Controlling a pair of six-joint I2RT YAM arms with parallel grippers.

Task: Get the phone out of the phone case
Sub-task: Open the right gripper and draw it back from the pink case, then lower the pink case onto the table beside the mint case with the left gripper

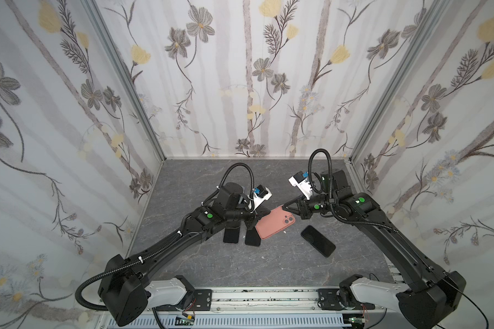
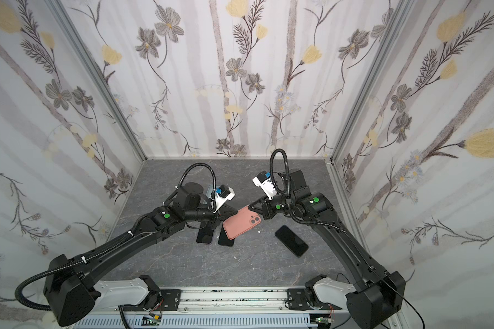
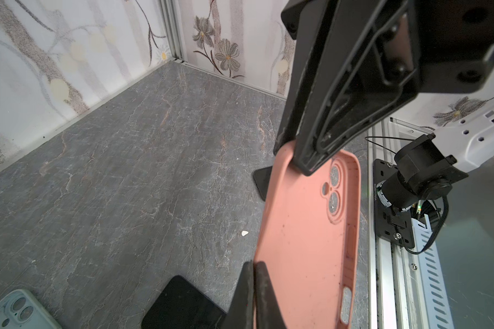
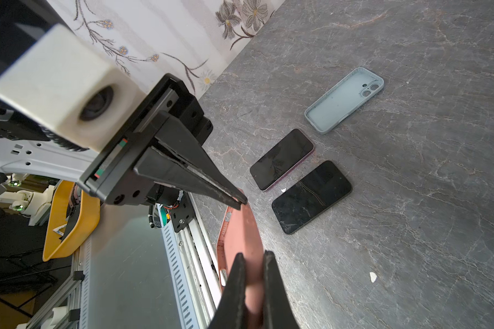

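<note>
Phone case (image 1: 274,223), apparently empty, hangs over the counter (image 1: 211,262) mid-scene, pinched at its left end by the left gripper (image 1: 260,217) and at its far-right corner by the right gripper (image 1: 284,207), clear of the black phone (image 1: 318,240) lying near-right.

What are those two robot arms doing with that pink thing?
They are holding a pink phone case up over the grey table, one arm at each end. The left gripper pinches the rim at one end, and the right gripper pinches the end by the camera holes. The case looks empty inside. On the table, two dark phones lie side by side near the left arm, and a third phone lies nearer the right arm. A pale blue case lies empty too.
</note>
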